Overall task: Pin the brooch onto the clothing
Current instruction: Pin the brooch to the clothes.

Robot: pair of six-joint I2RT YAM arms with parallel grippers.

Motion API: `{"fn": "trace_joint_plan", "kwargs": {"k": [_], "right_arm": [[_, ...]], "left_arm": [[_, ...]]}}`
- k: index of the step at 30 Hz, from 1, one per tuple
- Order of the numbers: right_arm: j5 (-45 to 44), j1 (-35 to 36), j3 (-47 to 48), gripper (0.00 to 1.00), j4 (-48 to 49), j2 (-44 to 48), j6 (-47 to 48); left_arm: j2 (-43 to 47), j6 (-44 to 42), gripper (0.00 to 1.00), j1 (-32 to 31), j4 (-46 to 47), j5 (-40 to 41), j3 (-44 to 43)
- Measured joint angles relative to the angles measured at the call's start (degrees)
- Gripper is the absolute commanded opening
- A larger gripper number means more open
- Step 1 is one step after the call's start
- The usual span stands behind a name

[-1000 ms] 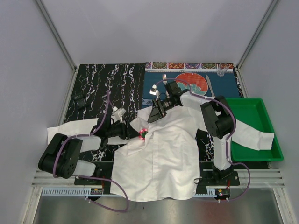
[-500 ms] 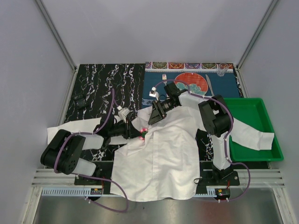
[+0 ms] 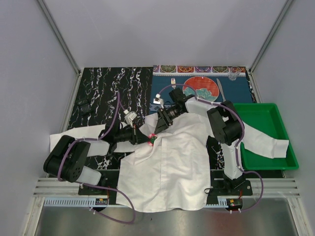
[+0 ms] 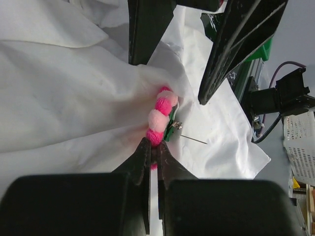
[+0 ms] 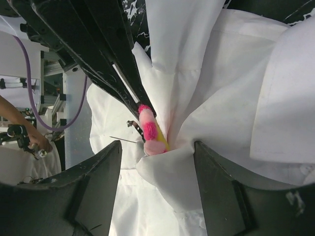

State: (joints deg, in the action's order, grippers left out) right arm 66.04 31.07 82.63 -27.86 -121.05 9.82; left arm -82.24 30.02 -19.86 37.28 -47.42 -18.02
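Brooch point(image 4: 162, 115) sits on the upper front of the shirt point(image 3: 170, 167), pressed against a raised fold point(image 5: 165, 172) of the thin cloth.
Left end effector point(image 4: 152, 145): fingers together, clamped on the brooch's lowest petal only.
Right end effector point(image 5: 157, 145): fingers apart, one on each side of the raised fold. I see no pinch on the cloth.
Pin needle point(image 4: 194, 140): swung open, its point free in the air above the shirt and not in the fabric.

Risks, as I judge them:
- The grip is on a soft petal rim, so the brooch may twist or slip out when the needle meets the cloth.
- The fold is unheld, so the thin fabric could slump and the point would skid across rather than pierce.
- The needle could catch several layers of the bunched shirt and pin them together.
- The two end effectors crowd the same fold, so a small misjudged push could knock them together.

Containers:
- Green tray point(image 3: 270, 118), at the shirt's right side on the bench point(image 3: 98, 88): holds only the end of the shirt's sleeve point(image 3: 266, 140).
- Plate point(image 3: 199, 87) on a placemat point(image 3: 162, 89), beyond the shirt's collar: partly hidden by the right arm, contents not readable.
- Glass point(image 3: 233, 74), farther beyond: too small to tell.
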Motion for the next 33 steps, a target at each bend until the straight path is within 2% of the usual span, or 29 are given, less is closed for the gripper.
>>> {"fn": "trace_joint_plan", "kwargs": {"k": [7, 11, 18, 25, 30, 33], "right_arm": [[0.3, 1.2, -0.1, 0.58, -0.3, 0.0, 2.8], [0.7, 1.7, -0.6, 0.50, -0.3, 0.0, 3.9], [0.6, 2.3, -0.8, 0.48, -0.4, 0.0, 4.6], [0.6, 2.9, -0.8, 0.36, -0.4, 0.0, 4.6], [0.6, 3.1, -0.8, 0.37, -0.4, -0.4, 4.6], [0.7, 3.1, -0.9, 0.25, -0.4, -0.7, 4.7]], "left_arm": [[-2.0, 1.9, 0.00, 1.7, 0.1, -2.4, -1.0], [-3.7, 3.4, 0.00, 2.3, 0.7, -3.8, -1.1], [-5.1, 5.7, 0.00, 2.7, 2.6, -5.4, -1.4], [-6.2, 6.9, 0.00, 2.7, 3.4, -6.5, -1.9], [-6.8, 7.4, 0.00, 2.7, 3.4, -6.9, -2.3], [-7.6, 8.1, 0.00, 2.7, 3.7, -7.0, -2.4]]}}
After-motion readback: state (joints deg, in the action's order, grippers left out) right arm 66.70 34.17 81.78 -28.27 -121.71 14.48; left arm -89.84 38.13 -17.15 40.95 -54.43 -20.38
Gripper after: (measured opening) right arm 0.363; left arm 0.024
